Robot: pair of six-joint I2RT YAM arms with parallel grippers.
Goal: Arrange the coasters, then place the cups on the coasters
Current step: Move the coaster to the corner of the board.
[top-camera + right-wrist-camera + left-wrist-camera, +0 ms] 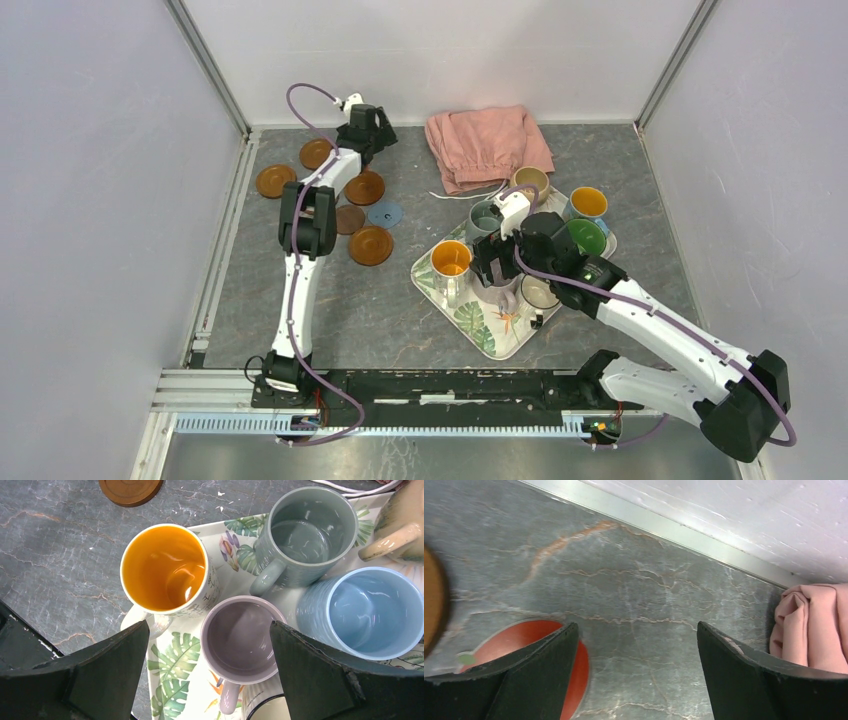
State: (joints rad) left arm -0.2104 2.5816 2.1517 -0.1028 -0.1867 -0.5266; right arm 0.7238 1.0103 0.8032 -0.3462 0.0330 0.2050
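Black fingers (100,680) of my right gripper (209,630) stand wide apart and empty over the lilac ceramic mug (240,640) on the leaf-patterned tray (175,680) at the desk's (380,310) right side, seemingly lining up a pick. My left gripper (636,630), jaws equally spread and holding nothing, hangs near the far edge toward the left corner, beside the flat red round coaster (524,640). The brown wooden coasters (370,245) lie clustered nearby, so arranging looks unfinished.

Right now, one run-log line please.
left end effector open near red coaster | right end effector open above lilac cup on tray
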